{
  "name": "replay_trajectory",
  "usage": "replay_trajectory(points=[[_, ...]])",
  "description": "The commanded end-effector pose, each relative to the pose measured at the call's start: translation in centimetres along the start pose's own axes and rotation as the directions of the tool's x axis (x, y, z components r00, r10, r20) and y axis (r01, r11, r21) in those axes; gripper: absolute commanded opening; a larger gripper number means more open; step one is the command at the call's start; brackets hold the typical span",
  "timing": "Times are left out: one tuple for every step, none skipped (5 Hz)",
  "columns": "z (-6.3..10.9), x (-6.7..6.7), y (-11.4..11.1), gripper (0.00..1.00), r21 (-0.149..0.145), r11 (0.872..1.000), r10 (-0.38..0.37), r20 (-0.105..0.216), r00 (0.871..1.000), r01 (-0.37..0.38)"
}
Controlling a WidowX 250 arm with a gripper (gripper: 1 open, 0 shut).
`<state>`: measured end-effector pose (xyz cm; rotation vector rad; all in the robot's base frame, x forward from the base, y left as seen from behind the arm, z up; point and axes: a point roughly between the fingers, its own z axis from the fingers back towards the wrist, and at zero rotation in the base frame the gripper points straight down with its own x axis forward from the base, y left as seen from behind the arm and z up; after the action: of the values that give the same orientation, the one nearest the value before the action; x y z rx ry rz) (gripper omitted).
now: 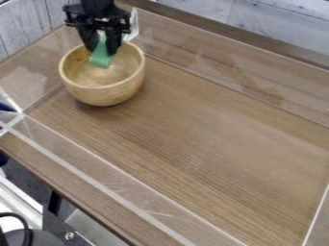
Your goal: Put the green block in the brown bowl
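Single camera view of a wooden table (206, 135) bounded by low clear walls (77, 183). Near the table's far left corner stands the brown bowl (100, 85), a round, thick-walled wooden vessel with a pale interior, upright on the table surface. Directly over the bowl hangs the gripper (99, 43), black, pointing straight down, its two fingers (87, 43) clamped on the upper part of the green block (100, 56). The block is held roughly upright, slightly tilted, with its lower end inside the bowl's rim; whether that end touches the bowl's floor cannot be told from this angle. The fingers stand partly apart, pressed against the block's two sides. To the right of the bowl, the table runs bare-grained toward its far right corner and its near edge. A grey planked wall (257, 24) lies beyond the far edge.
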<state>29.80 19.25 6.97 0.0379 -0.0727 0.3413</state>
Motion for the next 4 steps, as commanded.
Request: replay_trajectory(points=[[1.1, 1.5, 1.1, 0.0, 0.028, 0.999, -0.016, 0.065, 0.998, 0.014], [1.2, 1.3, 1.2, 1.0, 0.028, 0.999, -0.02, 0.049, 0.999, 0.018], [1.6, 1.0, 1.1, 0.0, 0.022, 1.0, -0.023, 0.041, 0.999, 0.022], [2.7, 1.2, 0.7, 1.0, 0.041, 0.999, -0.014, 0.039, 0.999, 0.012]])
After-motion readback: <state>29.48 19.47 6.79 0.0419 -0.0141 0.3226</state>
